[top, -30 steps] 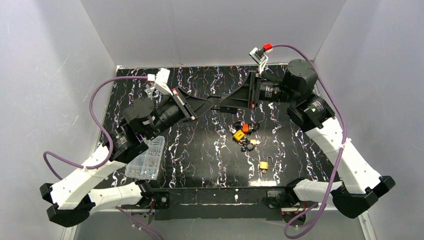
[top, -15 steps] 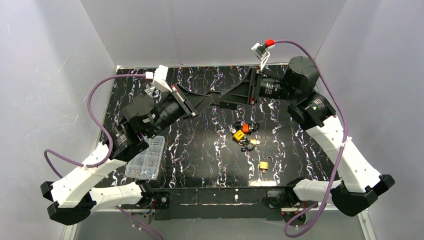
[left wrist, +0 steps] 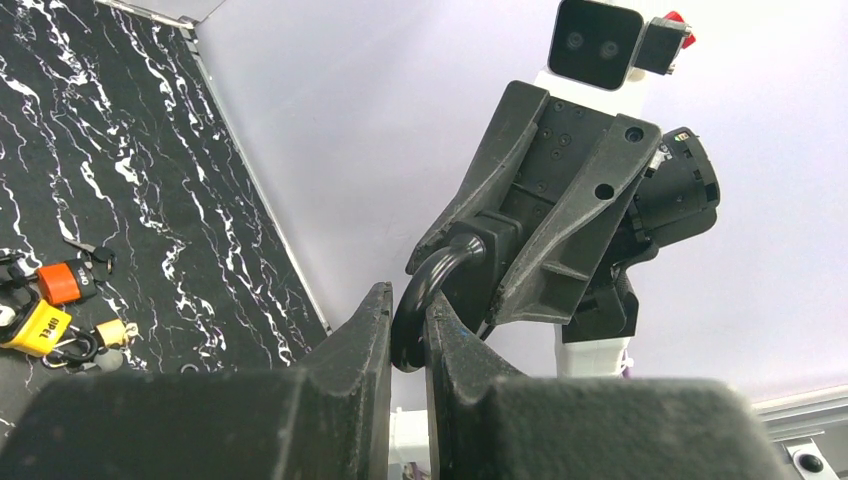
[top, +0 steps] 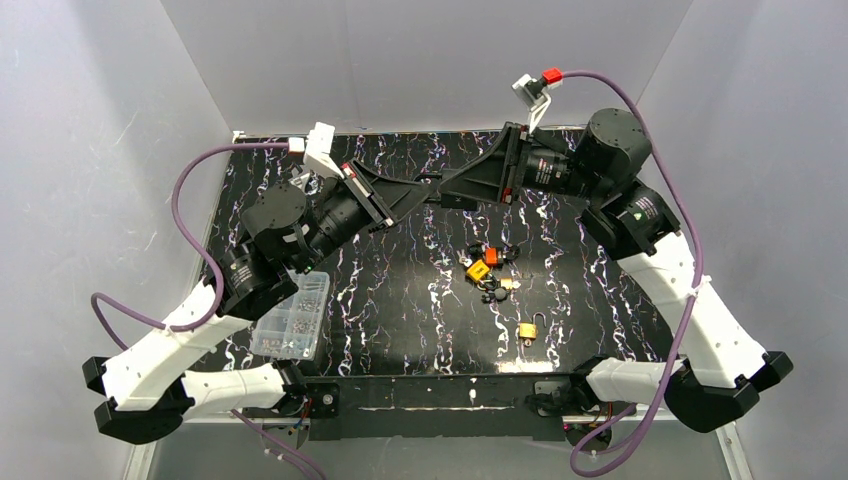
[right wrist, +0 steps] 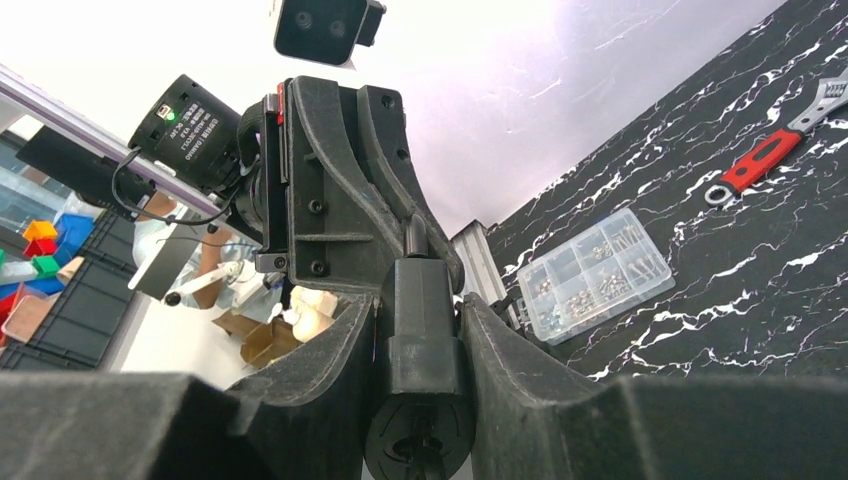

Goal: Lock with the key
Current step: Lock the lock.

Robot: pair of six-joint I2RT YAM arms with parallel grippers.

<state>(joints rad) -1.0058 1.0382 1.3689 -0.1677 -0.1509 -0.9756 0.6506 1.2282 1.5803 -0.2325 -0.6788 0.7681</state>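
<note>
A black lock (top: 441, 190) is held in the air between both grippers above the far middle of the table. My right gripper (right wrist: 415, 305) is shut on the lock's black body (right wrist: 418, 350), whose round keyhole end faces the right wrist camera. My left gripper (left wrist: 408, 300) is shut on the lock's black curved shackle (left wrist: 432, 272), which runs into the right gripper's fingers (left wrist: 540, 200). In the top view the left gripper (top: 425, 193) and the right gripper (top: 457, 189) meet tip to tip. I see no key in either gripper.
A cluster of small padlocks and keys lies mid-table: an orange one (top: 490, 256), a yellow one (top: 477, 270) and a brass padlock (top: 527, 330) nearer the front. A clear screw box (top: 292, 318) sits front left. A red-handled wrench (right wrist: 760, 160) lies beyond it.
Both arms have lifted a little and shifted toward the back wall together, still joined at the lock. Both grips are unchanged.
</note>
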